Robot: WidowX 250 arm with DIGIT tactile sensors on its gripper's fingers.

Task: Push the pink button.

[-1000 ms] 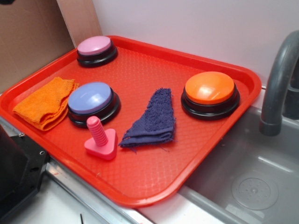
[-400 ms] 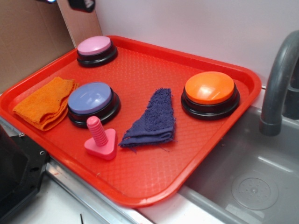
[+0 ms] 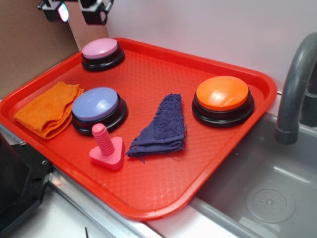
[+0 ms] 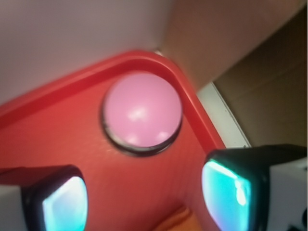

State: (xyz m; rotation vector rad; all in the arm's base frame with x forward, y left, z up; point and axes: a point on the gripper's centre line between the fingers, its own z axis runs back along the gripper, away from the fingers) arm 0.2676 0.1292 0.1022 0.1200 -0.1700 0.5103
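Observation:
The pink button [image 3: 100, 49], a light pink dome on a black base, sits in the far left corner of the red tray [image 3: 148, 84]. In the wrist view it [image 4: 142, 112] lies ahead of the fingers, near the tray's curved corner. My gripper [image 3: 77, 11] hangs at the top left edge of the exterior view, above and to the left of the button, not touching it. Its two fingers [image 4: 226, 192] stand wide apart with nothing between them; the gripper [image 4: 144, 197] is open and empty.
On the tray are a lavender-blue button [image 3: 97, 105], an orange button [image 3: 222, 95], a pink toy screw [image 3: 105, 147], an orange cloth [image 3: 48, 107] and a dark blue cloth [image 3: 163, 126]. A grey faucet [image 3: 295, 84] and sink [image 3: 267, 193] lie to the right. Cardboard [image 3: 29, 39] stands behind left.
My gripper has come down into view at the top left, from out of sight to above and left of the pink button. Nothing on the tray has moved.

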